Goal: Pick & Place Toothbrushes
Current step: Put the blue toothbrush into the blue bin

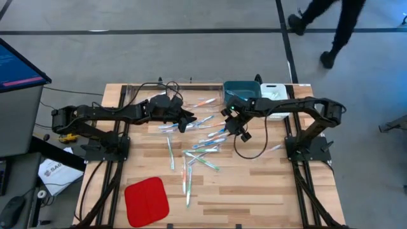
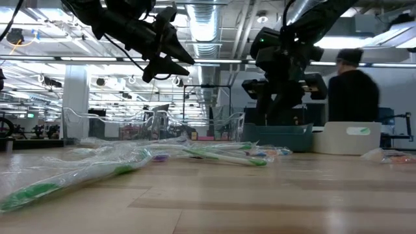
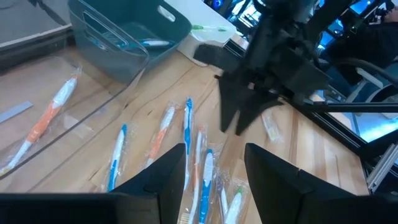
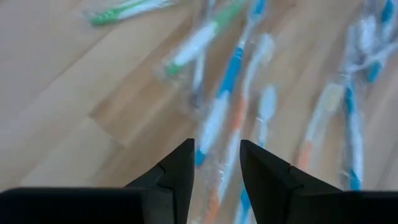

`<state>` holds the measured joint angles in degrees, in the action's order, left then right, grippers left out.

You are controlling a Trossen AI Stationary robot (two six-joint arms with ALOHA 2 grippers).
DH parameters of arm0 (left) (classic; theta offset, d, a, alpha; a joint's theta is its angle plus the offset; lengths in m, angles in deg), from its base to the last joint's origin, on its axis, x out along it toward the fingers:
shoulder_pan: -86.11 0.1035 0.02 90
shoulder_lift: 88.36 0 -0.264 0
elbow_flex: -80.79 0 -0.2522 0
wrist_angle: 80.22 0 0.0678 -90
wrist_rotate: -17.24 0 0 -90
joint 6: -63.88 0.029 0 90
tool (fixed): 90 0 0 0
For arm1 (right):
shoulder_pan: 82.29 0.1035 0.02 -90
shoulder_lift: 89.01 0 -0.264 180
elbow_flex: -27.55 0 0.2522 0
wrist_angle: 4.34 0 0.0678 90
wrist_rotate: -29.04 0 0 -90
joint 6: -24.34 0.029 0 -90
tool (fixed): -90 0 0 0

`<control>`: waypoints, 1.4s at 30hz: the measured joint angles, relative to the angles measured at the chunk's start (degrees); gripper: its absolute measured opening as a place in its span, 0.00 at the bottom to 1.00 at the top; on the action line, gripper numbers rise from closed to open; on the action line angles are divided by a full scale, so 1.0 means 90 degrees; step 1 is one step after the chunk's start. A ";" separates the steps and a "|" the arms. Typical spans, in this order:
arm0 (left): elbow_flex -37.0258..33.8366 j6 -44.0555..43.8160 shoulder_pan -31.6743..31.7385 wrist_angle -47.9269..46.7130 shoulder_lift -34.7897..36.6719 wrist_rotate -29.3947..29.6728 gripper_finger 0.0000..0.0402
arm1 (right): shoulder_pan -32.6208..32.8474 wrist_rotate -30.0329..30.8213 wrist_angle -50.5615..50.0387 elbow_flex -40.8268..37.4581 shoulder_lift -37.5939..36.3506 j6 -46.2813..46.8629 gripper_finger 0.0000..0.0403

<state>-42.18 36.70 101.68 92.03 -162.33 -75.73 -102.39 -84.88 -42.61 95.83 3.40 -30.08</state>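
The table (image 1: 267, 191) runs off the frame's bottom. The toothbrushes (image 1: 202, 147) lie scattered at its centre; one seems to rest in the teal bin (image 3: 134, 28), shown by the left wrist. Left gripper (image 3: 214, 165) and right gripper (image 4: 216, 157) hover, spread and empty.

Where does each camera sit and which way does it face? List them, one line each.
High: overhead, straight down; both arms, toothbrushes, red pad.
Low: table height, level across; both arms drop in from above.
Left wrist: past the open left gripper toward teal bin.
Right wrist: down past the open right gripper at toothbrushes.
Shared: high and left wrist both show the teal bin.
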 joint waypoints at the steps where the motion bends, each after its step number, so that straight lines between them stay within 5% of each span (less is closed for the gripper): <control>1: 0.0000 -0.0002 0.0000 -0.0001 0.0000 0.0000 0.40 | -0.0046 0.0019 0.0073 0.0008 0.0078 0.0044 0.30; 13: 0.0000 -0.0010 0.0000 0.0001 0.0000 -0.0002 0.40 | -0.0322 0.0070 0.0313 -0.0004 0.0698 0.0768 0.30; 42: 0.0000 -0.0017 0.0000 0.0001 0.0000 -0.0003 0.40 | -0.0395 0.0637 0.0535 -0.0160 0.0698 0.1493 0.30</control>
<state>-42.18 36.55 101.68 92.04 -162.33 -75.75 -105.95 -79.15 -37.79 94.39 9.69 -16.65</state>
